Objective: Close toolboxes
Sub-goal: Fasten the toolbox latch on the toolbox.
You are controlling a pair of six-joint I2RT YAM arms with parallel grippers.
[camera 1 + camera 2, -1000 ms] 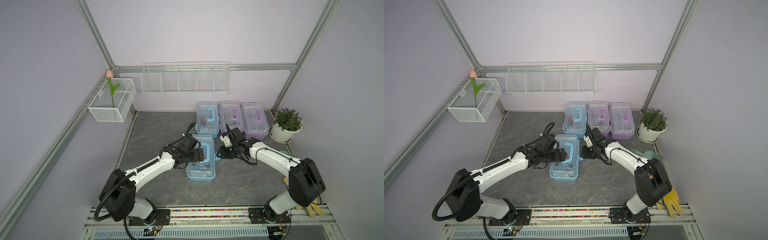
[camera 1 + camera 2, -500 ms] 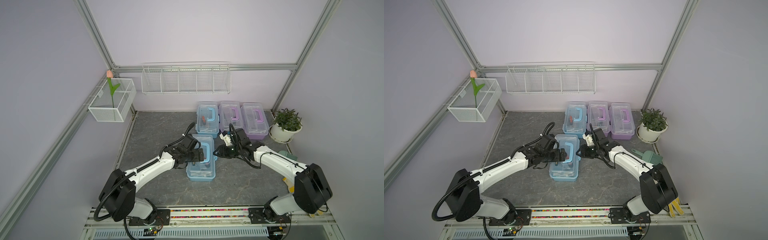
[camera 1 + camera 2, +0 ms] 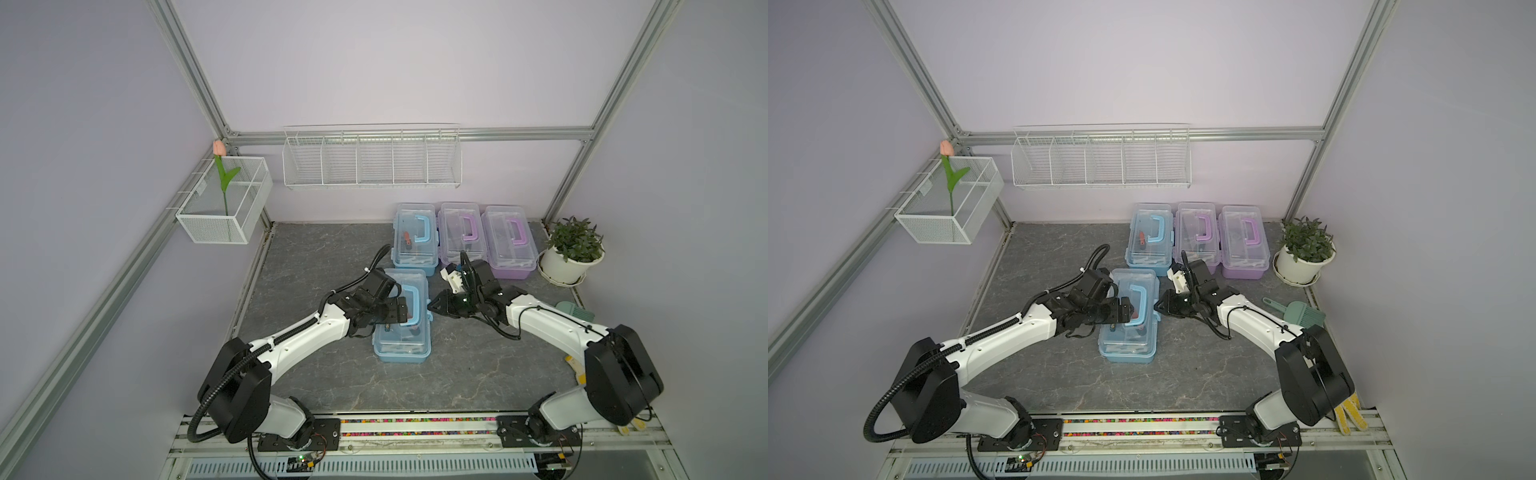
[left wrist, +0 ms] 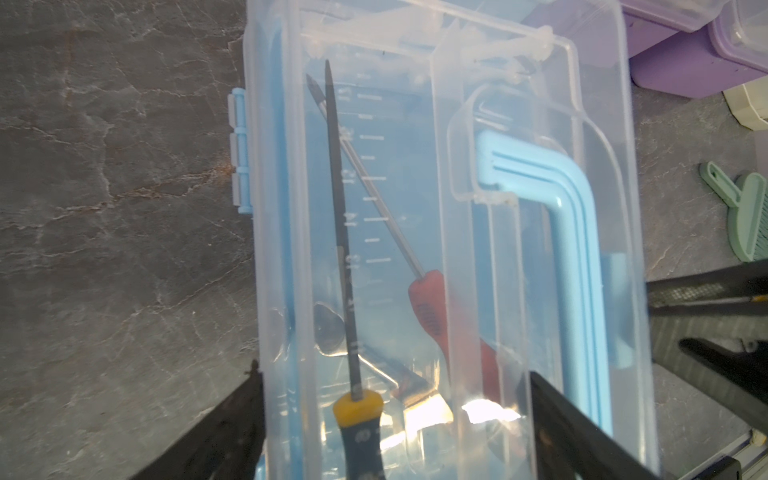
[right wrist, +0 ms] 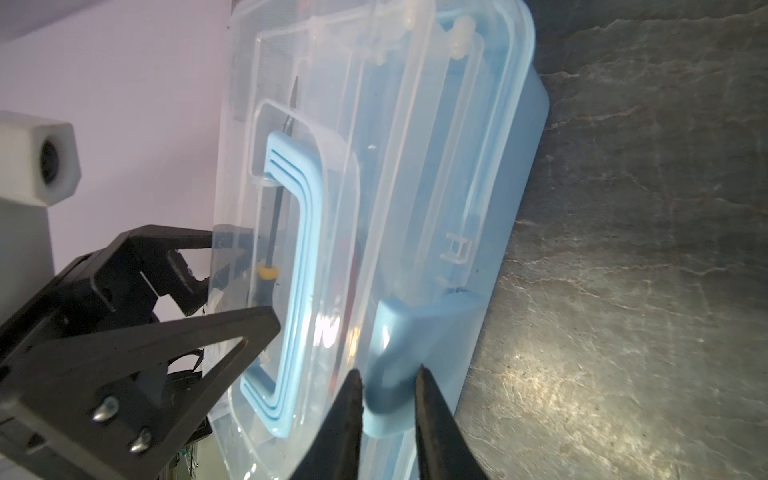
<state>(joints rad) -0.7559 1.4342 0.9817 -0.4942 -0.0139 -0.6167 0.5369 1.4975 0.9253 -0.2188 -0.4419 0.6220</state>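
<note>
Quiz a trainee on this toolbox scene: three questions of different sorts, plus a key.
1. Count the small plastic toolboxes on the dark grey stone-look tabletop.
2. The right gripper is set around which part of the front light blue toolbox? A) handle B) latch C) hinge
3. True or false: the front toolbox is empty.
Key: 1. four; 2. B, the light blue latch; 3. false, a red-handled screwdriver lies inside.
</note>
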